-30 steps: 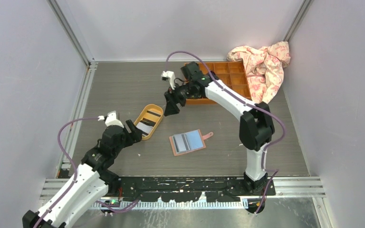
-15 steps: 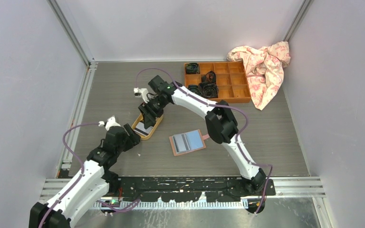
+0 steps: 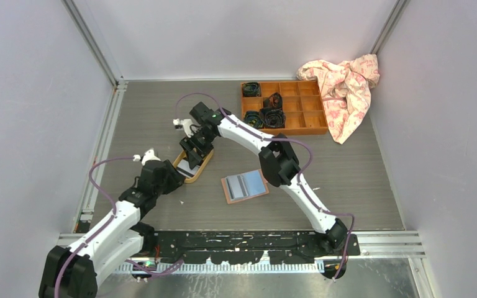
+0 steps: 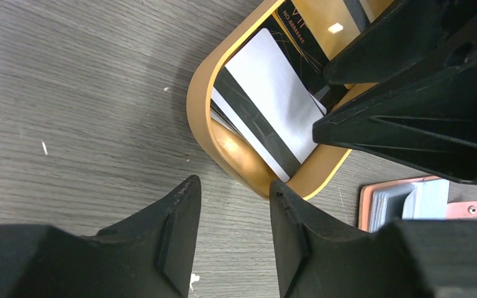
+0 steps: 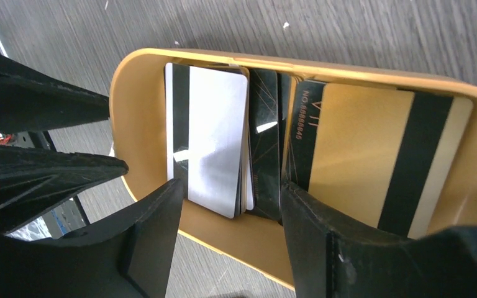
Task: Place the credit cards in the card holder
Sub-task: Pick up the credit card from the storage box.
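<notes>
The credit cards (image 5: 214,136) lie stacked in a yellow oval tray (image 5: 143,81): a white black-striped one on top, black ones beside it, and a gold one (image 5: 372,143). In the left wrist view the white card (image 4: 273,102) leans in the tray's near end. My right gripper (image 5: 230,192) hangs open low over the tray (image 3: 202,169), its jaws either side of the stack's lower corner, gripping nothing. My left gripper (image 4: 235,186) is open and empty on the table just outside the tray's rounded end (image 4: 223,149). The pink card holder (image 3: 245,185) lies open to the right.
An orange-brown compartment box (image 3: 298,112) with dark coiled items stands at the back right, with a crumpled pink patterned cloth (image 3: 345,90) beside it. The two grippers are close together at the tray; the right gripper's fingers (image 4: 410,93) fill the left wrist view's upper right.
The right arm swung left from the compartment box down onto the tray. The left gripper edged toward the tray's near end. Both pairs of jaws have narrowed somewhat.
</notes>
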`<state>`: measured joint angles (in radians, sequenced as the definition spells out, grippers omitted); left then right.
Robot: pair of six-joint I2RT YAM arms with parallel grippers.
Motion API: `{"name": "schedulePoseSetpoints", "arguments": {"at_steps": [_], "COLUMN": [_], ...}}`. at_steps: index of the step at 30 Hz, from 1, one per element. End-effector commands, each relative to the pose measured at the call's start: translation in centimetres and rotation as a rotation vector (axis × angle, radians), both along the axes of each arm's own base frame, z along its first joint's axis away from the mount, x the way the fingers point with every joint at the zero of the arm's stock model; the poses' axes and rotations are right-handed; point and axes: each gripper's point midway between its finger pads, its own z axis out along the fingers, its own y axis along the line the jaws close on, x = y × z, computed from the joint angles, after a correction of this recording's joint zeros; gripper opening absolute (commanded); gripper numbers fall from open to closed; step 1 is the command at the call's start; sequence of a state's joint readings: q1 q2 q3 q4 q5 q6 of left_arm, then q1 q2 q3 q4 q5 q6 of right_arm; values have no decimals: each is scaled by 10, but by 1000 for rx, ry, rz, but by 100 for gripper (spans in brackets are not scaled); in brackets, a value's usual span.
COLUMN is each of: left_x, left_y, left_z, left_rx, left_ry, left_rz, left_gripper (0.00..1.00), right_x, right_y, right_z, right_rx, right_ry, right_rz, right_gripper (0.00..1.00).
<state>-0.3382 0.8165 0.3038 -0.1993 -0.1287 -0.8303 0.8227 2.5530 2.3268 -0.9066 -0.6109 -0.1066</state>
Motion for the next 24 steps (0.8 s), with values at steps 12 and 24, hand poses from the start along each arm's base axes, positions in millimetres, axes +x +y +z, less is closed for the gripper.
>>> {"name": "schedulePoseSetpoints", "arguments": {"at_steps": [12, 24], "left_x": [20, 21], "left_y": [-12, -13], "left_z": [27, 31], "left_rx": [-22, -25], "left_ry": [-81, -86], "left_rz": [-67, -89], "left_gripper": [39, 37], "right_x": [-32, -52], "right_y": [19, 29], "right_z": [24, 62], "right_rx": [90, 204], "right_ry": [110, 265], "right_rz": [48, 18], "right_gripper": [60, 49]}}
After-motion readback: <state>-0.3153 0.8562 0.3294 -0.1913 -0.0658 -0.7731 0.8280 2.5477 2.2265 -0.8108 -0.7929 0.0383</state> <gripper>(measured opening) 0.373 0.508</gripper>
